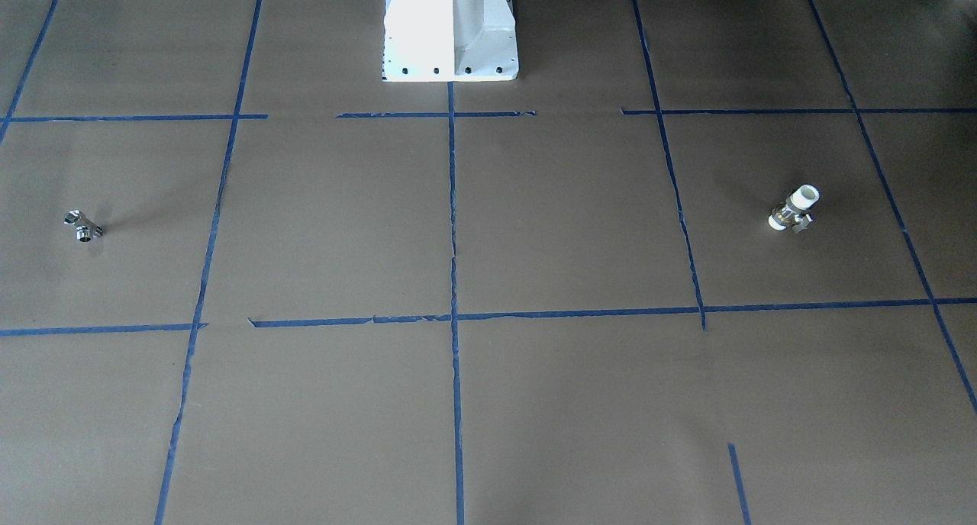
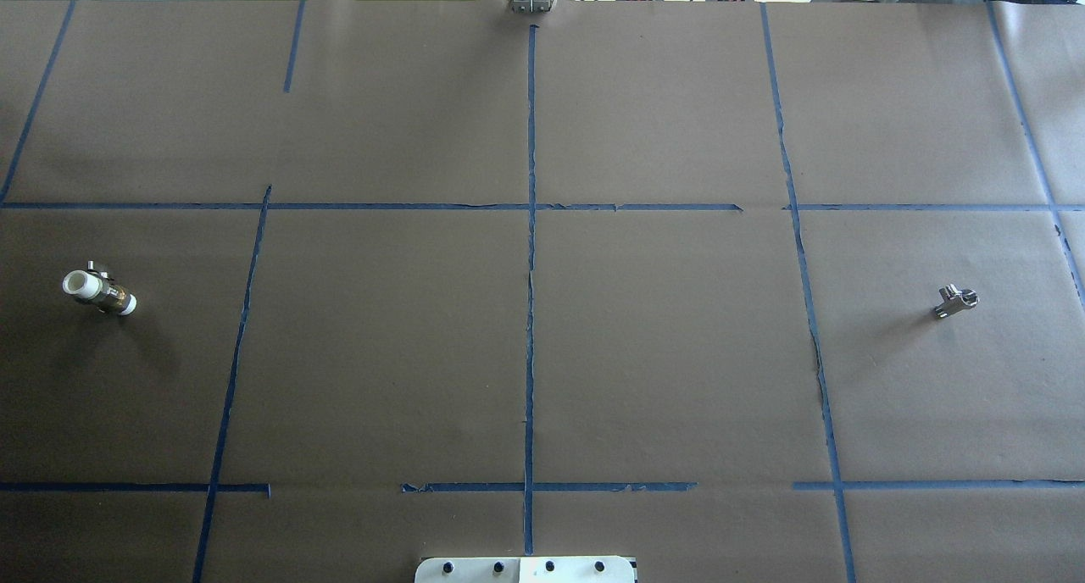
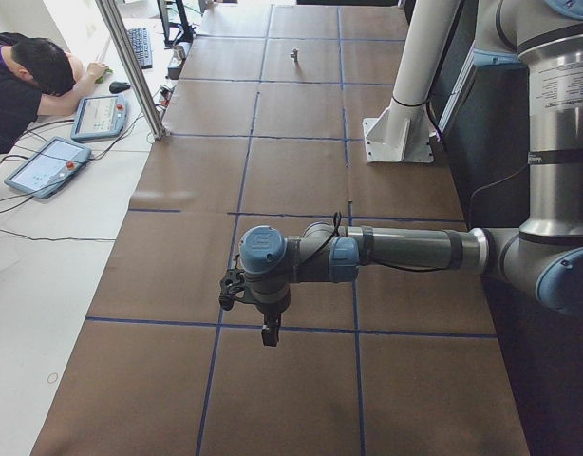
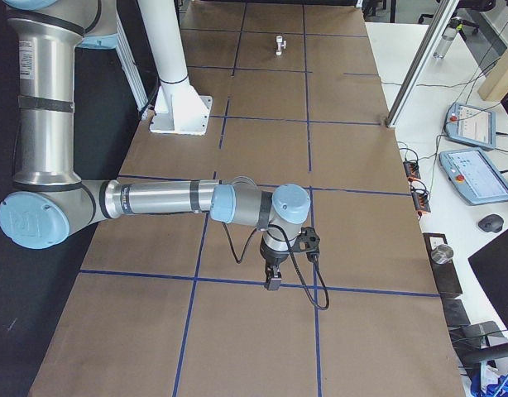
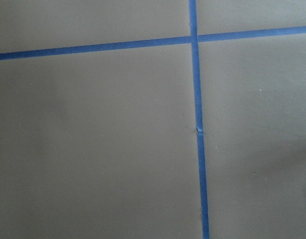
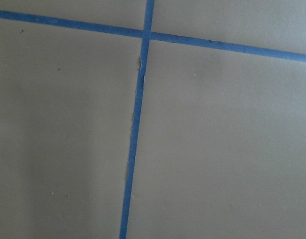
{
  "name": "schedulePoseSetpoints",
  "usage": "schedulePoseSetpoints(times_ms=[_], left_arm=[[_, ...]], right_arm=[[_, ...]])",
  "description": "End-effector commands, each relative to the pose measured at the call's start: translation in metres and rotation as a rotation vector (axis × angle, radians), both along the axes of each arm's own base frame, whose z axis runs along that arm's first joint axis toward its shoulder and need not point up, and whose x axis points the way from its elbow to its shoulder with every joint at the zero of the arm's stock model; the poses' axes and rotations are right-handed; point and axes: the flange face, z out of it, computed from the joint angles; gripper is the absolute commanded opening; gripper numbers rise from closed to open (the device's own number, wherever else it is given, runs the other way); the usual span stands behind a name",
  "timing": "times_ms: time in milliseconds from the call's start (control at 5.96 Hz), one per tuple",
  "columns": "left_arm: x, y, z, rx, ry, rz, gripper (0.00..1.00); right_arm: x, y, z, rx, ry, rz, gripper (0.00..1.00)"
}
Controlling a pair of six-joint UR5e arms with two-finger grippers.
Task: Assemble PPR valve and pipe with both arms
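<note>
Smooth, matt brown paper (image 2: 381, 354) is crossed by blue tape (image 1: 453, 204), its edges frayed and torn near the glossy white-painted base (image 1: 450, 29). The PPR valve (image 1: 794, 209) has matt white plastic ends and a brassy metal middle. The pipe (image 1: 83, 226) is bright chrome. The left arm (image 3: 405, 249) and right arm (image 4: 155, 198) are satin grey metal with light-blue caps.

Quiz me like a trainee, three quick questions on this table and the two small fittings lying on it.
1. True or false: the white-ended stubby valve with a brassy metal middle touches the shiny chrome T-shaped fitting.
2. The valve lies on which side of the table, in the robot's own terms? A) left B) right C) centre
3. Fill in: the brown paper table cover is gridded with ____ tape.
Key: 1 false; 2 A; 3 blue.
</note>
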Motion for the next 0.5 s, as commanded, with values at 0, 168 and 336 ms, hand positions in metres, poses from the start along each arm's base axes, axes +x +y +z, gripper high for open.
schedulePoseSetpoints(times_ms=[0, 168, 336], left_arm=[[0.0, 0.0, -0.001, 0.001, 0.003, 0.0, 1.0], [0.002, -0.001, -0.005, 0.01, 0.002, 0.004, 1.0], [0.022, -0.006, -0.006, 0.01, -0.007, 0.046, 1.0]], right_arm=[[0.0, -0.006, -0.01, 0.025, 0.003, -0.003, 1.0], [-0.001, -0.011, -0.015, 0.035, 0.003, -0.003, 1.0], [-0.004, -0.018, -0.024, 0.055, -0.009, -0.012, 1.0]])
